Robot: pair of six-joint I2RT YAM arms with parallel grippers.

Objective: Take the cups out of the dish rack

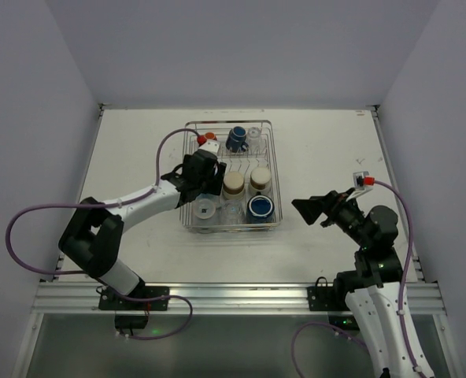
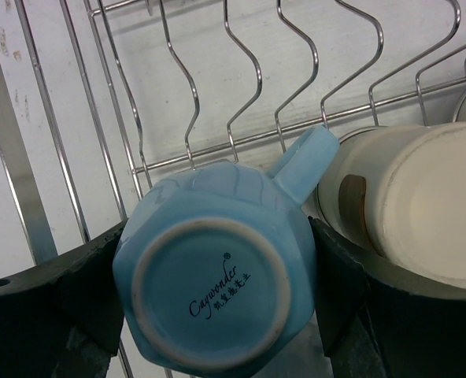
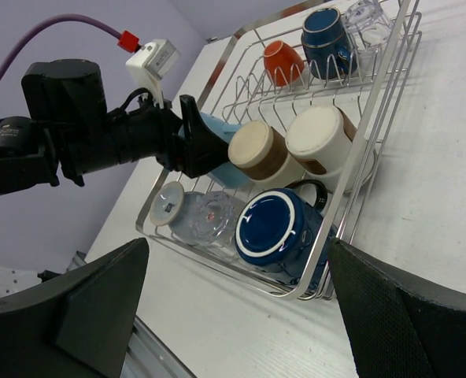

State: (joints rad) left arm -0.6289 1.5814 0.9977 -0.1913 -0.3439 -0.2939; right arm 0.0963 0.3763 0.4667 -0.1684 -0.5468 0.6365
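Only the left wrist view shows the light blue mug (image 2: 217,276) inverted, base to camera, with a printed mark and its handle toward the tines. Only the right wrist view shows the full load.

Left gripper (image 3: 203,146): pinching this mug, fingers (image 2: 60,291) against both sides, inside the dish rack (image 1: 229,122) at its left side.

Right gripper (image 1: 310,209): spread wide, holding nothing, just outside the rack's right side.

Rack contents: orange mug (image 3: 284,61), two dark blue mugs (image 3: 276,228), two cream-and-brown tumblers (image 3: 260,150), clear glasses (image 3: 209,216).
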